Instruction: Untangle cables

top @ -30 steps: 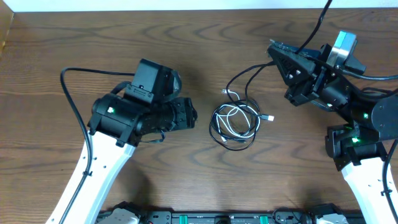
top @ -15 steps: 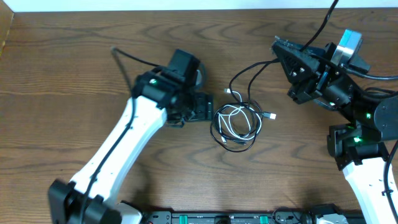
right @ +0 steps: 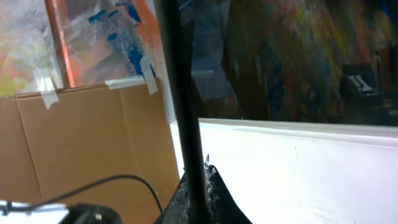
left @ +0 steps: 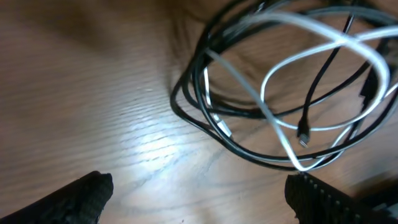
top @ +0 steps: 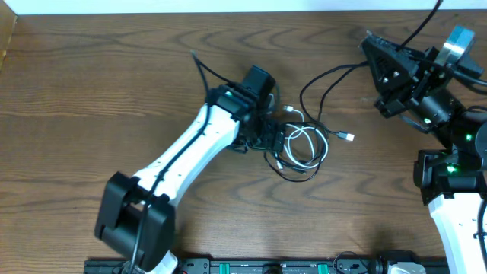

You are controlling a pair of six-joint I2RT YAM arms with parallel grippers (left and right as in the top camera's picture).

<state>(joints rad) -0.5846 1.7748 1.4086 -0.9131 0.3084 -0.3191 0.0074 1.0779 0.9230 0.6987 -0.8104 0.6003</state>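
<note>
Your left gripper point(left: 205, 196) gapes wide, empty — white cable point(left: 244, 88) tangled mid-frame. The right gripper point(top: 374, 67) is clamped on the black cable point(top: 338, 70), upper right.

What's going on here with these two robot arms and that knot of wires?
Two robot arms are working on a tangle of two thin cords, the black cable and the white cable, lying on the table. The left gripper is open at the tangle's left edge, holding nothing. The right gripper is shut, apparently on a strand of the black cable that runs up from the heap. The cords are not yet separated.
</note>
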